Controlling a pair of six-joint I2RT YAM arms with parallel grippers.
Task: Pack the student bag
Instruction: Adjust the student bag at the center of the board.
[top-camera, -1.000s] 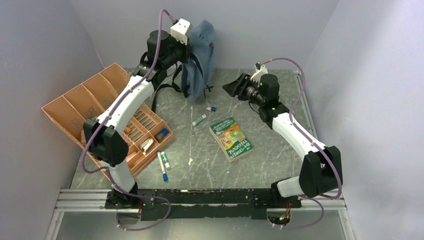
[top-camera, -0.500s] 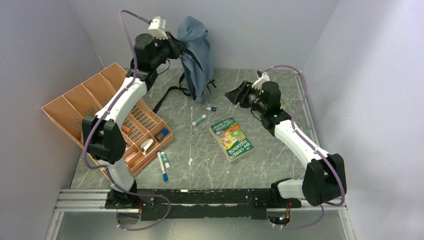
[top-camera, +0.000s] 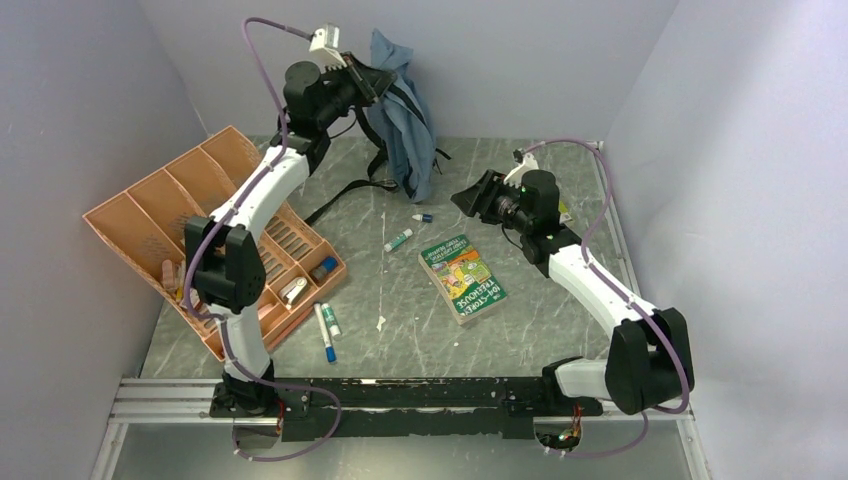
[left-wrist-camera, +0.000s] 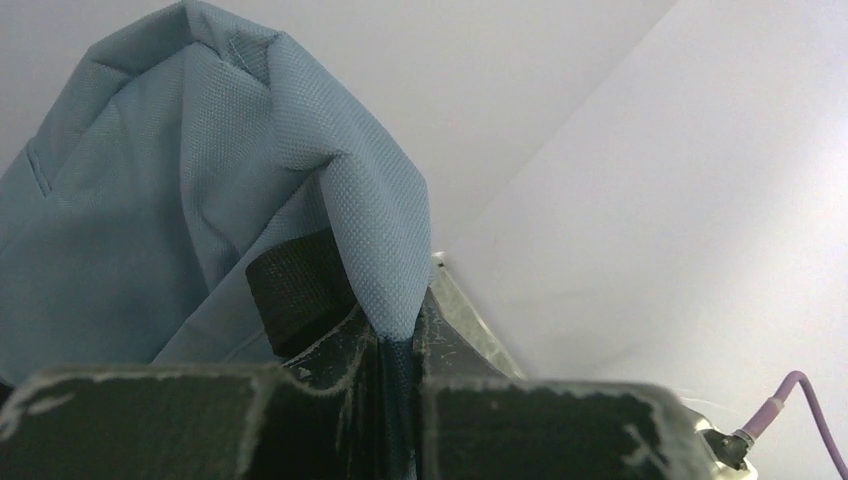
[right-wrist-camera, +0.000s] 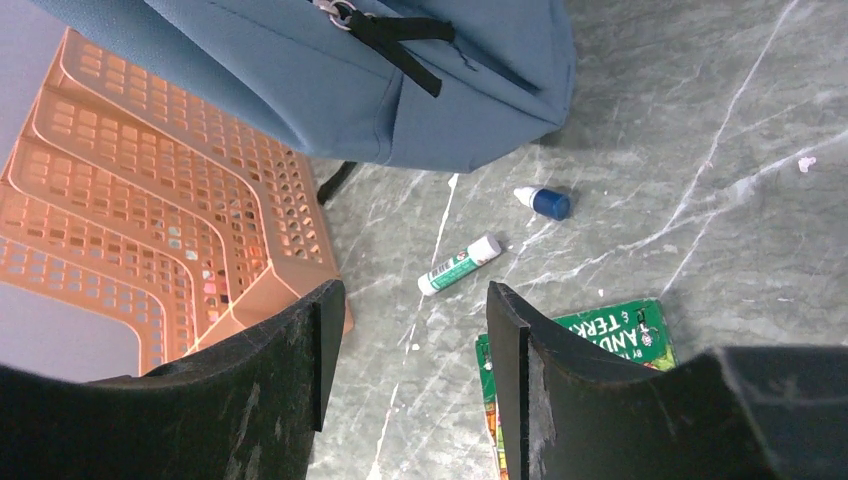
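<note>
1. Grey-blue woven cloth, limp and creased: logged as the shell of the student bag (top-camera: 405, 125). Found it hoisted at the rear of the table (top-camera: 420, 330), hanging from the left gripper (left-wrist-camera: 400, 345), lower end close to the tabletop; contact not resolved.
2. Saw left fingers pressed together on a pinched fold of fabric, next to a black webbing strap (left-wrist-camera: 298, 290).
3. Saw right gripper (right-wrist-camera: 408, 335) fingers apart, holding nothing, aimed below the bag toward the glue stick (right-wrist-camera: 458, 265) and small blue-capped bottle (right-wrist-camera: 543, 203).
4. Judged bag light, soft and shapeless; expected sagging, swinging and a mouth collapsing shut. Judged the thin-fold pinch liable to slip.
5. Judged better holds: webbing strap, or seamed zipper edge by the black pull (right-wrist-camera: 380, 28), to spread the opening.
6. Noted book (top-camera: 462, 277) and orange tray (top-camera: 150, 215) outside the bag.
</note>
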